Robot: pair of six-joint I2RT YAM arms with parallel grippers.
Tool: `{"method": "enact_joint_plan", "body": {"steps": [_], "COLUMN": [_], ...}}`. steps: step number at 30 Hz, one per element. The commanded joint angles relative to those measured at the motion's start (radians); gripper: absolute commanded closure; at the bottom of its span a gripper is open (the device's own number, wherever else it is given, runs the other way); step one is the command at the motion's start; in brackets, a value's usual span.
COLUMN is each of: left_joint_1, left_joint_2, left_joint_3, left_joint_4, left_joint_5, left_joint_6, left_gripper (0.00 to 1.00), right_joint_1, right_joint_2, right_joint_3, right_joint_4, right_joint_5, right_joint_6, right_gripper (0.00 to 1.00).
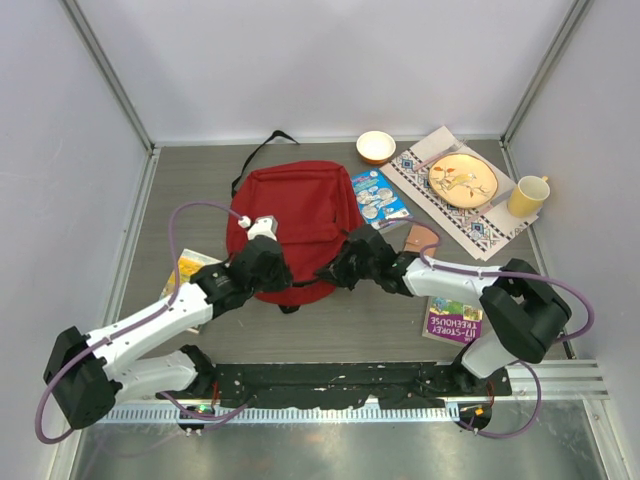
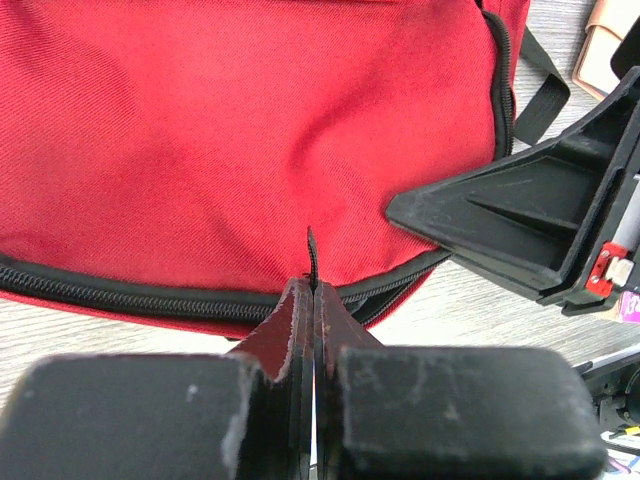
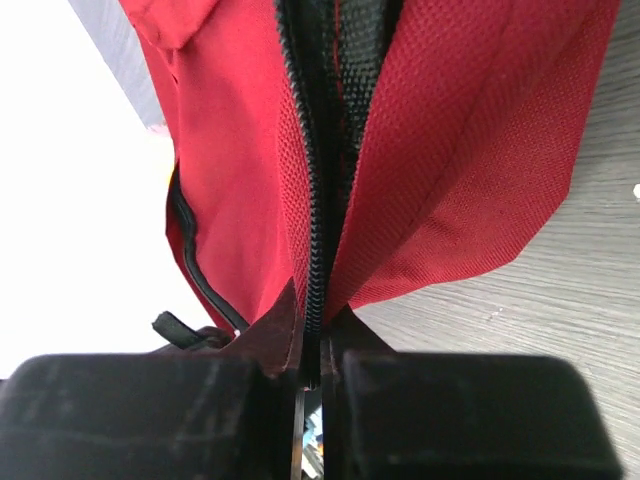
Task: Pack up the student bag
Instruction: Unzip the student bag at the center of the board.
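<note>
Grey table [image 1: 330, 335] carries the red bag [image 1: 295, 205] lying mid-table, with the left gripper [image 1: 278, 280] and right gripper [image 1: 330, 272] at its near edge.

Left wrist: the left gripper's jaws are pressed together, pinching a thin black zip tab [image 2: 311, 250].

Right wrist: the right gripper's jaws are nearly together, clamped on the bag's zip [image 3: 318, 200].

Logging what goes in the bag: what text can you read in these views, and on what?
"STOREY TREEHOUSE" on the purple book, upside down in the top view; the number before it is unclear.
Too small to read: print on the blue booklet and the yellow book.
No text shows on the bag.
</note>
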Motion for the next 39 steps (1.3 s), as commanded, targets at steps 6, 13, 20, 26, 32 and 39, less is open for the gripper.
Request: {"method": "enact_joint_plan", "body": {"steps": [6, 13, 20, 26, 32, 39], "left_joint_1": [-0.005, 0.008, 0.045, 0.059, 0.059, 0.059], "left_joint_2": [-0.084, -0.134, -0.040, 0.028, 0.010, 0.014], "left_joint_3": [-0.017, -0.074, -0.040, -0.020, -0.035, -0.037], "left_joint_4": [-0.139, -0.226, -0.276, -0.192, -0.074, -0.002], "left_joint_5": [-0.125, -0.246, -0.340, -0.279, -0.162, -0.081], "left_joint_6": [0.010, -0.016, -0.049, -0.031, -0.033, -0.023], "left_gripper": [1.00, 1.00, 1.00, 1.00, 1.00, 1.00], "right_joint_1": [-0.088, -0.091, -0.111, -0.155, -0.169, -0.169], "right_joint_2": [-0.024, -0.007, 0.002, 0.014, -0.079, -0.326], "right_joint_3": [0.177, 0.280, 0.247, 0.239, 0.184, -0.021], "right_joint_4": [-0.142, -0.342, -0.385, -0.337, -0.317, -0.273], "right_joint_5": [0.072, 0.130, 0.346, 0.229, 0.011, -0.049], "right_joint_6": [-0.456, -0.847, -0.947, -0.915, -0.784, -0.528], "right_gripper": [0.99, 0.99, 0.99, 0.99, 0.38, 0.16]}}
